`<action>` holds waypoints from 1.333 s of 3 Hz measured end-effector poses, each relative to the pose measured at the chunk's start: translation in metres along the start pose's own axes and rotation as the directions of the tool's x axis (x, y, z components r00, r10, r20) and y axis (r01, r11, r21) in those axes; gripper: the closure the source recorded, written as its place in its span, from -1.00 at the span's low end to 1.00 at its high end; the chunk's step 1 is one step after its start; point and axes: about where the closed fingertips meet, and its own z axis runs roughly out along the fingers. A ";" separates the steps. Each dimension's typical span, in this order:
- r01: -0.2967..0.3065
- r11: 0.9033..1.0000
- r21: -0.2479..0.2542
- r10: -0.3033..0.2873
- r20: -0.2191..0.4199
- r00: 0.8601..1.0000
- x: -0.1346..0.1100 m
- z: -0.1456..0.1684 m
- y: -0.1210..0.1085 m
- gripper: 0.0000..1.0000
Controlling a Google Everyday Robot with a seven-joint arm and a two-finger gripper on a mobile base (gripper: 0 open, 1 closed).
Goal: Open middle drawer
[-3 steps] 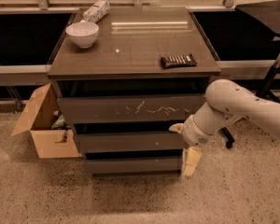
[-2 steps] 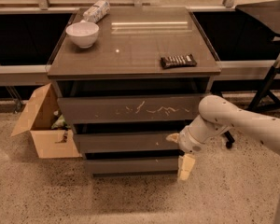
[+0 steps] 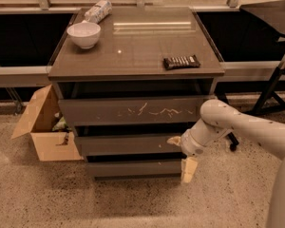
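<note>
The middle drawer (image 3: pixel 126 145) is the plain dark grey-brown front between the scratched top drawer (image 3: pixel 133 110) and the bottom drawer (image 3: pixel 133 168) of the cabinet. It sits nearly flush, with a dark gap above it. My gripper (image 3: pixel 181 155) is at the right end of the middle drawer front. Its fingers are spread apart. One cream fingertip (image 3: pixel 173 140) is at the front's upper edge. The other finger (image 3: pixel 189 170) hangs down in front of the bottom drawer. The white arm reaches in from the right.
On the cabinet top (image 3: pixel 133 56) are a white bowl (image 3: pixel 83 34), a lying bottle (image 3: pixel 97 10) and a dark snack bar (image 3: pixel 181 61). An open cardboard box (image 3: pixel 42 127) stands on the floor at the left. A black stand (image 3: pixel 270 89) is at the right.
My gripper and forearm have moved a little to the left and down along the cabinet front, closer to the middle drawer's right end. The drawers have not visibly moved.
</note>
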 end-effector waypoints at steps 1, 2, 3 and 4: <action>0.105 0.994 0.029 -0.104 -0.016 0.994 0.020 0.015 -0.027 -1.00; 0.184 0.981 0.066 -0.179 -0.073 0.981 0.034 0.024 -0.053 -1.00; 0.212 0.971 0.108 -0.197 -0.137 0.971 0.049 0.031 -0.081 -1.00; 0.212 0.971 0.108 -0.197 -0.137 0.971 0.049 0.031 -0.081 -1.00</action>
